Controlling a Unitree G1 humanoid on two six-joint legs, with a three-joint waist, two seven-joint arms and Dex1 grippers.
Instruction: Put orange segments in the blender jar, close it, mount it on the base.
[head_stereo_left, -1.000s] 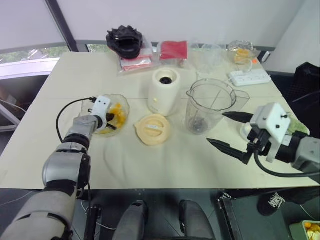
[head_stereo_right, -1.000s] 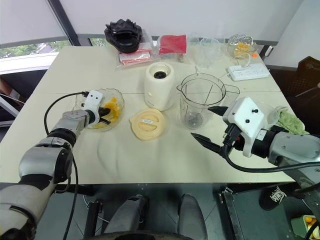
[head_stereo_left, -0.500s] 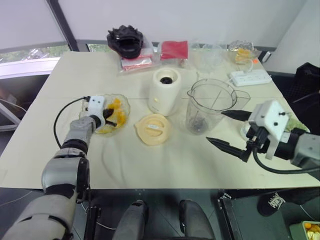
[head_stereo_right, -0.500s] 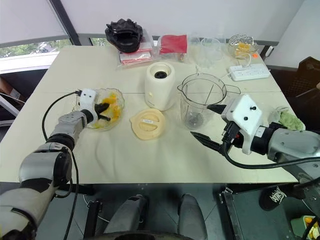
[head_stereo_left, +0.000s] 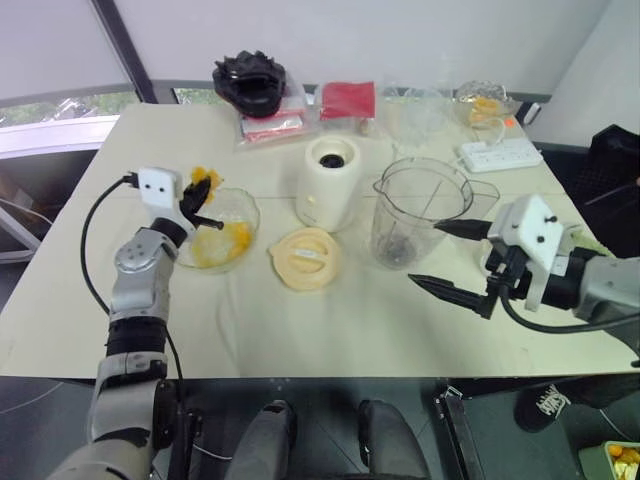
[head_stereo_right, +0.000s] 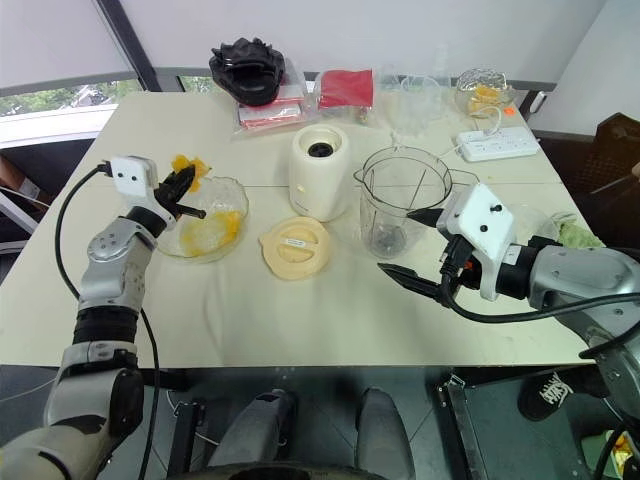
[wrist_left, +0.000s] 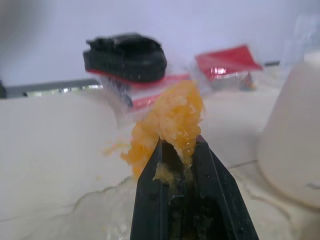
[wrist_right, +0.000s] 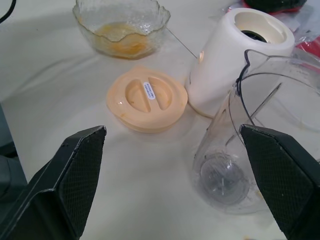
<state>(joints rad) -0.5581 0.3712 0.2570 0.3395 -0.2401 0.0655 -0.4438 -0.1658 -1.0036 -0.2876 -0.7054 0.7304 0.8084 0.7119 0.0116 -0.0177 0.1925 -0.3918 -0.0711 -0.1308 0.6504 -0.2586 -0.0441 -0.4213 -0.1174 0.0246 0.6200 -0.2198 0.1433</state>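
From my head camera, my left tool (head_stereo_left: 197, 190) is pinched tight on a clump of orange segments (head_stereo_left: 203, 180), held up above the far rim of the crinkled glass bowl (head_stereo_left: 243, 205), which sits on the cream worktop (head_stereo_left: 300, 330) to the left of the base (head_stereo_left: 329, 184). More orange pulp lies inside that bowl. The blender jar (head_stereo_left: 420, 215) stands upright just to the right of the base, apart from it, with nothing orange inside. The pale-yellow lid (head_stereo_left: 306, 257) lies flat in front of the base, between bowl and jar. My right tool (head_stereo_left: 452, 262) hovers in front and to the right of the jar, its two fingers spread wide and gripping nothing. In my left wrist view, the fingers (wrist_left: 150, 200) are pressed together on the ragged, wet orange clump (wrist_left: 172, 120), with the base (wrist_left: 292, 145) blurred beside it and a black object (wrist_left: 125, 56) on red packets far behind. In my right wrist view, my spread fingers (wrist_right: 65, 175) frame the lid (wrist_right: 147, 102), the base (wrist_right: 240, 55) and the jar (wrist_right: 250, 145), whose blade hub shows at its bottom; the bowl (wrist_right: 121, 22) sits beyond the lid.
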